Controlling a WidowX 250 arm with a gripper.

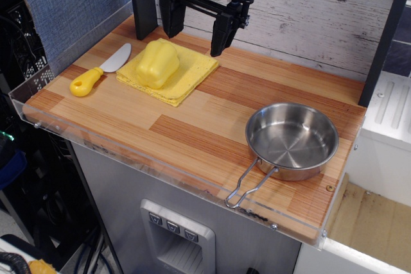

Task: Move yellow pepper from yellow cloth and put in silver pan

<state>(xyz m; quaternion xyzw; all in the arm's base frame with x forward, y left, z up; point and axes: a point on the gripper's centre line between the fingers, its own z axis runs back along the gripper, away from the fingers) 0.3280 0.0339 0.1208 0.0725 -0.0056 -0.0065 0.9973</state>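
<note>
The yellow pepper (158, 63) lies on the yellow cloth (186, 76), its long axis running toward the table's front-left. The gripper (196, 38) hangs spread wide and empty just behind it, so the pepper sits forward and below; the silver pan (292, 140) stands well apart.

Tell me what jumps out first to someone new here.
The yellow pepper lying on the yellow cloth at the back left, with the black gripper hanging open just above and behind it. Then the empty silver pan at the front right, handle toward the table edge.
</note>
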